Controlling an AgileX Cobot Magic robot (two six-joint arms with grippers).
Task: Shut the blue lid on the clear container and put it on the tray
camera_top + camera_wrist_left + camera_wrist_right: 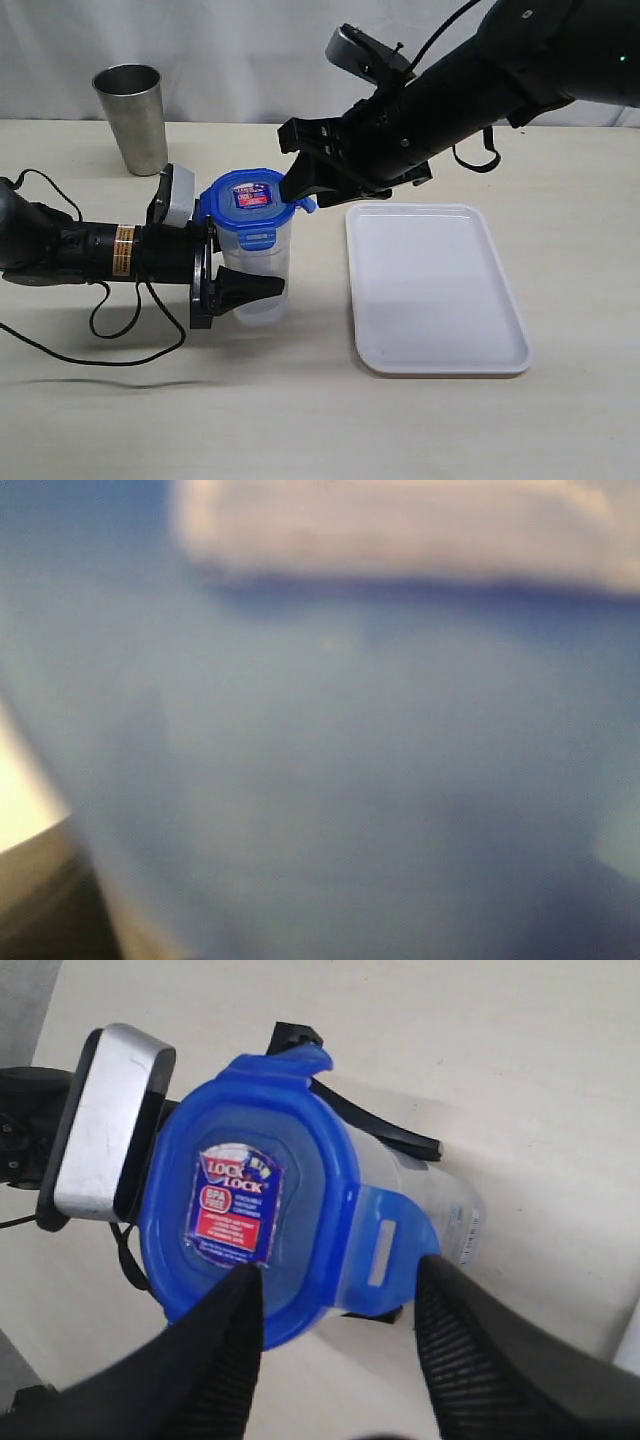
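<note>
A pale beige tabletop (300, 420) fills the scene, with a grey-white pleated curtain (250, 40) hanging behind its far edge. A shiny tapered metal cup (132, 115) stands upright near that edge, beyond the left arm and well apart from both grippers.

The tall, narrow translucent plastic container (275, 262) stands upright on the table. Its long axis is vertical and its mouth points up. The left gripper (262, 278) comes in level from the side and is clamped around the container's lower body, with one black finger (250, 286) across the near face and the other along the far side. The left wrist view shows mostly a blue blur.

The bright-blue roundish plastic lid (247, 200) sits on the container's mouth, directly above the left gripper, with its red-and-white sticker (235, 1203) facing up. One flap (385, 1250) is folded down against the container wall; another (295, 1060) sticks outward.

The right gripper (297, 188) reaches down at the lid's edge with its jaws spread. In the right wrist view one ribbed finger (225, 1360) overlaps the lid's rim and the other (470, 1360) stands beside the folded flap. Whether either one touches cannot be told.

The flat white rectangular plastic tray (437, 300) lies just beside the container, under the right arm, on the side away from the left gripper.
</note>
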